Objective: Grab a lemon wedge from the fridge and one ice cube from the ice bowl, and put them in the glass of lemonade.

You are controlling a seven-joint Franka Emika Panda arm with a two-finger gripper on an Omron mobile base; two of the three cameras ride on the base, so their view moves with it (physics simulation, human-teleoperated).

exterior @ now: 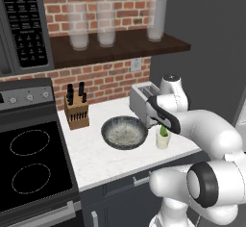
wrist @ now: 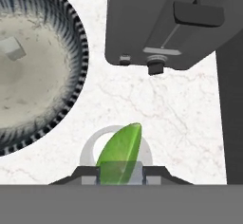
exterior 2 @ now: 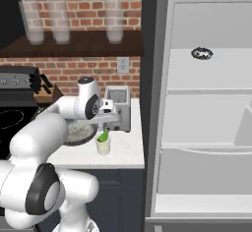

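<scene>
My gripper (wrist: 121, 172) is shut on the lemon wedge (wrist: 121, 150), a green-yellow sliver pinched between the two fingertips. Directly under it stands the glass of lemonade (wrist: 91, 145), its rim showing around the wedge. From the base, the wedge (exterior: 164, 131) pokes up at the mouth of the glass (exterior: 162, 141) on the white counter, with the hand right above it. The ice bowl (exterior: 124, 132) lies just left of the glass and holds an ice cube (wrist: 13, 48). The fridge (exterior 2: 206, 103) stands open to the right.
A toaster (exterior: 143, 101) stands close behind the glass and the hand. A knife block (exterior: 77, 110) is at the back left beside the stove (exterior: 29, 163). Tall glasses (exterior: 105, 24) line the shelf above. A small dark ring (exterior 2: 202, 53) lies on a fridge shelf.
</scene>
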